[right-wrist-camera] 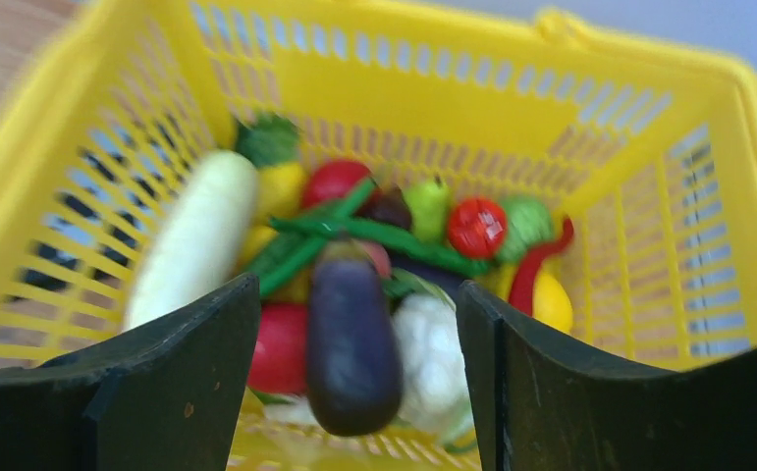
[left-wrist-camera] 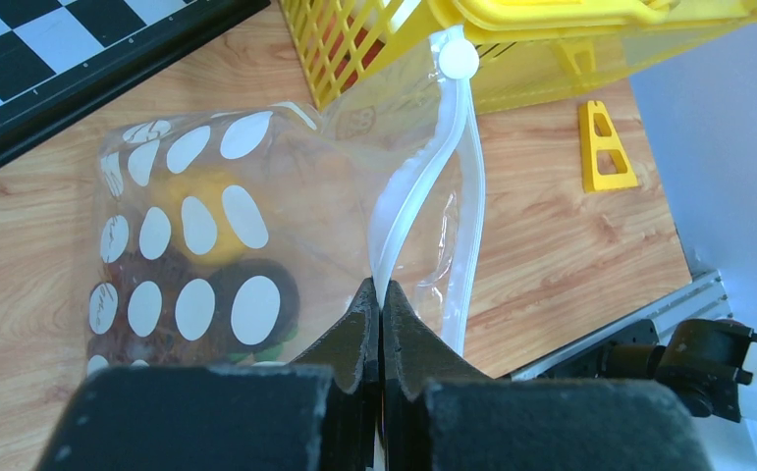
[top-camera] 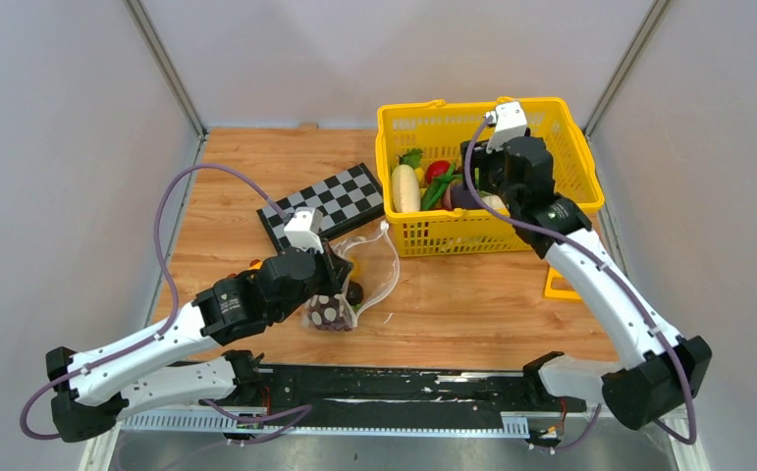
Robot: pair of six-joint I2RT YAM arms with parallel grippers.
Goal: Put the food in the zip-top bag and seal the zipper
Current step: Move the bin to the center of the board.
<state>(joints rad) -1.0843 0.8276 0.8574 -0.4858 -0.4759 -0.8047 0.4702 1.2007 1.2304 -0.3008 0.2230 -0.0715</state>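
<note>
**tinker_jo:** why's the left hand point(left-wrist-camera: 381, 294) clamped like that?

**yamfan:** It's pinched shut on the narrow clear zipper strip point(left-wrist-camera: 423, 186), I'd guess to prop open the mouth of the clear, white-dotted zip-top bag point(left-wrist-camera: 197, 226). The bag lies on the wooden tabletop point(top-camera: 472, 304) by the black-and-white checkerboard point(top-camera: 335, 196), with dark and yellow pieces inside.

**tinker_jo:** and the right?

**yamfan:** Right hand point(right-wrist-camera: 356, 294) hangs open over the yellow plastic basket point(right-wrist-camera: 433, 59), its 2 fingers either side of a dark purple toy eggplant point(right-wrist-camera: 352, 343), not touching it. Most of the food is in there: long cream-white vegetable point(right-wrist-camera: 197, 235), red tomato point(right-wrist-camera: 475, 226), white cauliflower point(right-wrist-camera: 431, 358). Zipper's unsealed.
</note>
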